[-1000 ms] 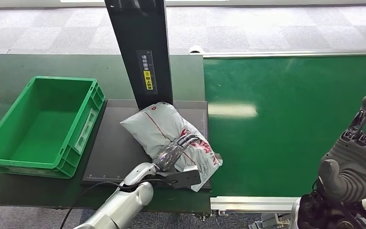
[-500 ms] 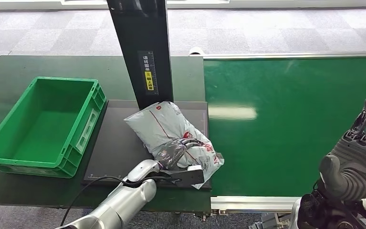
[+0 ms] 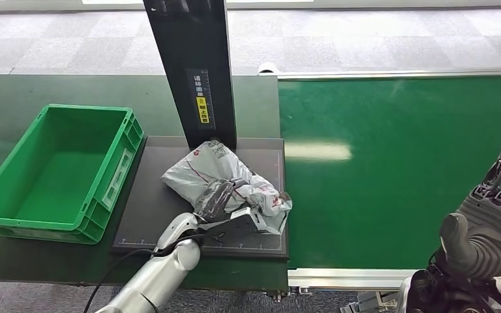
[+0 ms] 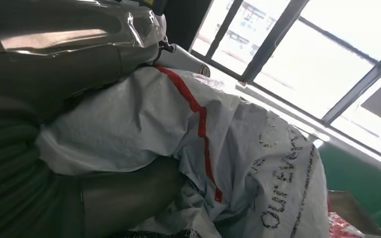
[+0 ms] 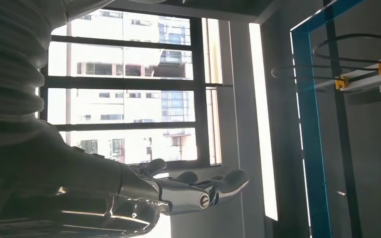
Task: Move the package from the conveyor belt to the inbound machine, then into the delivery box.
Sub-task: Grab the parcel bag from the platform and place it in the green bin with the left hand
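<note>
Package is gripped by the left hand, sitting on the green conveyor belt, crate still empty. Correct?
Not quite. The package lies on the dark scanner plate of the inbound machine, beside the belt, not on it; the head view shows this. The rest holds: the left hand grips it and the crate is empty.

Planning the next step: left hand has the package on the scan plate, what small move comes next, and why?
Probably lift it slightly, then carry it left toward the green box. The left hand grips the crumpled package, which lies on the black plate under the post; the box stands open alongside.
</note>
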Tool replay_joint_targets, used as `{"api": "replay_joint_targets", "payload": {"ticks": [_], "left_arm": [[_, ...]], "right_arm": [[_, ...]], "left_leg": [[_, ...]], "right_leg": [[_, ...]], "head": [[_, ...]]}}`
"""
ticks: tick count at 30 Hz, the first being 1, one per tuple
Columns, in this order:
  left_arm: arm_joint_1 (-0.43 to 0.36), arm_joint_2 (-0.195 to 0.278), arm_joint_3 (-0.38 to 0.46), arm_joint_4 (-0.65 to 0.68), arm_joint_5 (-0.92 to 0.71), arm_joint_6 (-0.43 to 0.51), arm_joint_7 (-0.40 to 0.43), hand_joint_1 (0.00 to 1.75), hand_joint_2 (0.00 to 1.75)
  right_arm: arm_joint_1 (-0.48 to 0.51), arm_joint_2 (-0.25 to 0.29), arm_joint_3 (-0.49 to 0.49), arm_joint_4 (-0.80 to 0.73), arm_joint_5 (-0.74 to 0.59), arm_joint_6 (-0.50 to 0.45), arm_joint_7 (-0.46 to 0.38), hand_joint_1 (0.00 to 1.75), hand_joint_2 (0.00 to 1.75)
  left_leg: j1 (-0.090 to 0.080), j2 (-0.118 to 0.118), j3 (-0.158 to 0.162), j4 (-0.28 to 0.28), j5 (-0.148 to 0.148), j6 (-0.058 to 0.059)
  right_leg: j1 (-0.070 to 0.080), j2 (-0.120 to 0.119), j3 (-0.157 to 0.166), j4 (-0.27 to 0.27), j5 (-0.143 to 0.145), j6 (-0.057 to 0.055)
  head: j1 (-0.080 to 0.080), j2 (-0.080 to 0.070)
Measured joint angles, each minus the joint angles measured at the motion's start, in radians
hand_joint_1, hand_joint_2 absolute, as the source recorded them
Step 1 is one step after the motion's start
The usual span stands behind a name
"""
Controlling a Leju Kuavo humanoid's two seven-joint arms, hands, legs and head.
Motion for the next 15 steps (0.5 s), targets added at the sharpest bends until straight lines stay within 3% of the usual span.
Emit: {"api": "replay_joint_targets", "payload": {"ticks": [8,11,15], "left_arm": [[0.102,0.076,0.140,-0.514,0.470,-0.124,-0.162,1.75,1.75],[0.135,0.105,0.201,-0.676,0.540,-0.144,-0.195,1.75,1.75],[0.186,0.125,0.267,-0.850,0.566,-0.081,-0.236,1.75,1.75]], "right_arm": [[0.034,0.004,-0.015,-0.006,-0.012,-0.032,-0.011,0.00,1.75],[0.048,0.004,-0.020,-0.007,-0.018,-0.040,-0.020,0.00,1.75],[0.070,0.004,-0.028,-0.014,-0.027,-0.047,-0.032,0.00,1.75]], "left_leg": [[0.000,0.001,-0.003,0.000,0.000,0.000],[0.001,0.001,-0.003,0.000,0.000,0.000],[0.001,0.001,-0.003,0.000,0.000,0.000]], "right_leg": [[0.000,0.000,-0.002,0.000,0.000,0.000],[0.001,0.000,-0.003,0.000,-0.001,0.000],[0.001,0.000,-0.003,0.000,-0.001,0.000]], "head": [[0.000,0.000],[0.000,0.000],[0.000,0.000]]}}
